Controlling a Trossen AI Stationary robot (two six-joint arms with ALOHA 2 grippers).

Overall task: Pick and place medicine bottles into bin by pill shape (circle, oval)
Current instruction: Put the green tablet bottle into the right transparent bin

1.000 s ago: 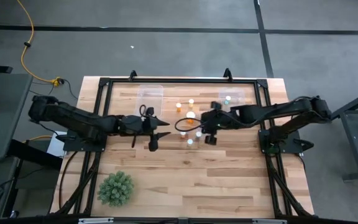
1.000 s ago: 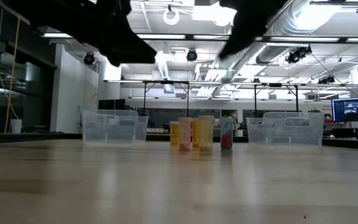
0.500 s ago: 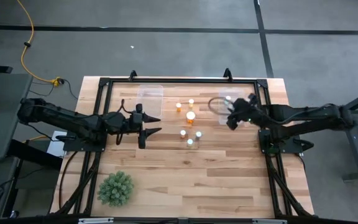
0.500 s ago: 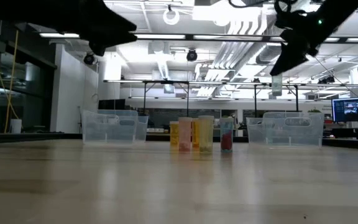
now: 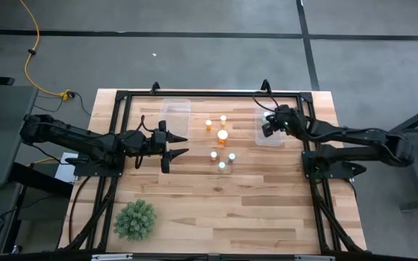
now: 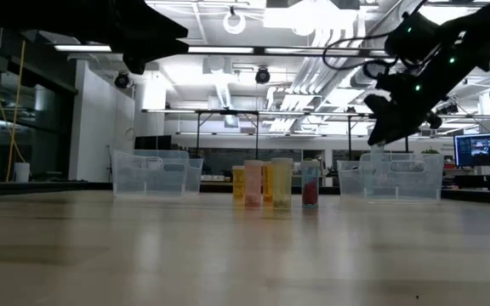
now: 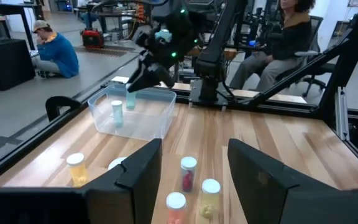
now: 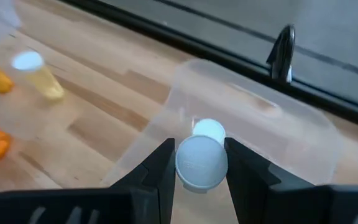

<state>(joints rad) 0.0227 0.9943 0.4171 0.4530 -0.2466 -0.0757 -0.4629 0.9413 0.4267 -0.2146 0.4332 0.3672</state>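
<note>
Several small white-capped bottles (image 5: 222, 145), orange and pale, stand upright on the wooden table's middle; they also show in the low view (image 6: 272, 183). My right gripper (image 5: 268, 125) is over the clear right bin (image 5: 271, 134), shut on a pale greenish bottle (image 7: 130, 99). Another pale bottle (image 7: 117, 112) stands in that bin. My left gripper (image 5: 173, 145) is open and empty, left of the bottles, near the clear left bin (image 5: 175, 109). My right gripper pinches the pale bottle between its two fingers, which stand on either side of the white cap (image 8: 201, 163). The fingers slant down to the left. The bottle hangs upright below them (image 6: 376, 153), clear of the bin's floor, right above the bin.
A green spiky plant (image 5: 135, 220) stands at the near left of the table. A black frame (image 5: 194, 93) runs round the table's edges. People sit in the room beyond the table.
My right gripper has lifted a pale bottle from the middle group, carried it toward the table's far right, and come down over the right bin. My left gripper has drawn back a little toward the table's left edge, staying open.
</note>
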